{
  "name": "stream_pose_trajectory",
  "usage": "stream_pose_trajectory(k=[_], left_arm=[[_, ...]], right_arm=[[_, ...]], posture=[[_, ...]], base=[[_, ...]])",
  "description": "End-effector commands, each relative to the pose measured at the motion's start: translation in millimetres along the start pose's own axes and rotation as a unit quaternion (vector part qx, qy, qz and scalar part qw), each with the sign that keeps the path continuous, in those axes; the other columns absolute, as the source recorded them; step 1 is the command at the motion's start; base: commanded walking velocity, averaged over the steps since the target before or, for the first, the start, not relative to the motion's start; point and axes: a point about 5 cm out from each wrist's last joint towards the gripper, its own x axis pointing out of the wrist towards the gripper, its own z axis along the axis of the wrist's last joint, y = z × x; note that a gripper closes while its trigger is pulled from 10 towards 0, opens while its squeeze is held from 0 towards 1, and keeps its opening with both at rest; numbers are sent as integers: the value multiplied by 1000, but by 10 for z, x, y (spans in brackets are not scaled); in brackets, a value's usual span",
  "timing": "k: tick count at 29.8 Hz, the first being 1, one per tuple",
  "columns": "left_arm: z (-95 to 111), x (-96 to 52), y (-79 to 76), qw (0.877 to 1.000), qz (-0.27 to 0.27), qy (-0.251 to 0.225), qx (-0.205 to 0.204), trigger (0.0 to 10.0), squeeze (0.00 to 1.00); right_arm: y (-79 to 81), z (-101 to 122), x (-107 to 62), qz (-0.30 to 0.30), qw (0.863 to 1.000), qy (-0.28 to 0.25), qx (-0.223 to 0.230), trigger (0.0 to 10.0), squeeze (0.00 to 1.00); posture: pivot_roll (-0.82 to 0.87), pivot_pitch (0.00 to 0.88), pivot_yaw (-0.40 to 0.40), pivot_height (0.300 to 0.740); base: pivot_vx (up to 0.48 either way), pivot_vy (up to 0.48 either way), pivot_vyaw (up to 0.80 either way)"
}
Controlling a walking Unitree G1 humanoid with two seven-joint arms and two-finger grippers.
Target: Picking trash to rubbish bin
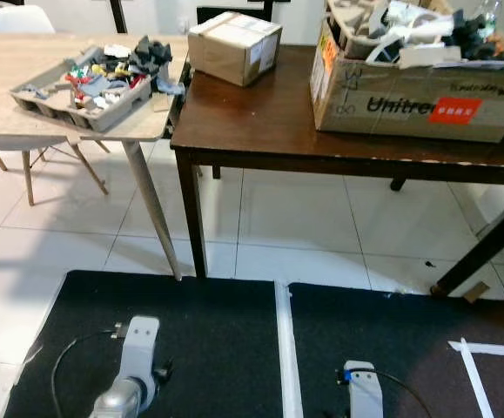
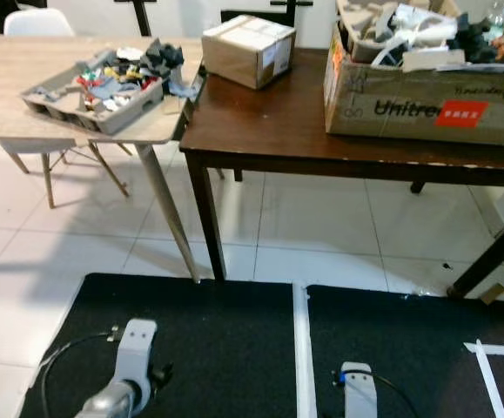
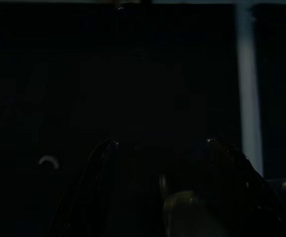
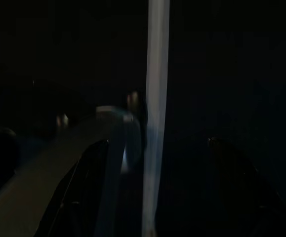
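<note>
A small brown scrap (image 1: 475,293) lies on the white tiles beside the dark table's right leg, at the black mat's far edge. A tiny dark speck (image 1: 427,264) sits on the tiles a little to its left. Both silver arms hang low over the black mat (image 1: 191,348), the left arm (image 1: 134,366) to the left of the white tape line and the right arm (image 1: 363,394) to its right. In the dark left wrist view my left gripper (image 3: 160,143) is open over the mat. My right gripper (image 4: 155,143) is open too, with the tape line (image 4: 155,74) showing between its fingers.
A dark wooden table (image 1: 269,122) straight ahead carries a small cardboard box (image 1: 234,45) and a large carton of clutter (image 1: 417,87). A light table (image 1: 25,70) on the left holds a grey tray of odds and ends (image 1: 90,83). A white chair (image 1: 21,19) stands behind it.
</note>
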Motion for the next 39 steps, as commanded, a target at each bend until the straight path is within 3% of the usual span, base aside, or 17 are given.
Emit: stream_pose_trajectory(k=[1, 39], left_arm=[[-112, -42, 45, 1000, 7, 16, -8, 10000, 0], [-105, -38, 42, 1000, 1, 17, -6, 10000, 0]], right_arm=[[53, -74, -4, 7, 1000, 11, 5, 10000, 0], [51, -61, 0, 4, 1000, 10, 5, 10000, 0]], posture=[[51, 140, 25, 740], [54, 129, 24, 740]], base=[[319, 0, 0], [320, 0, 0]])
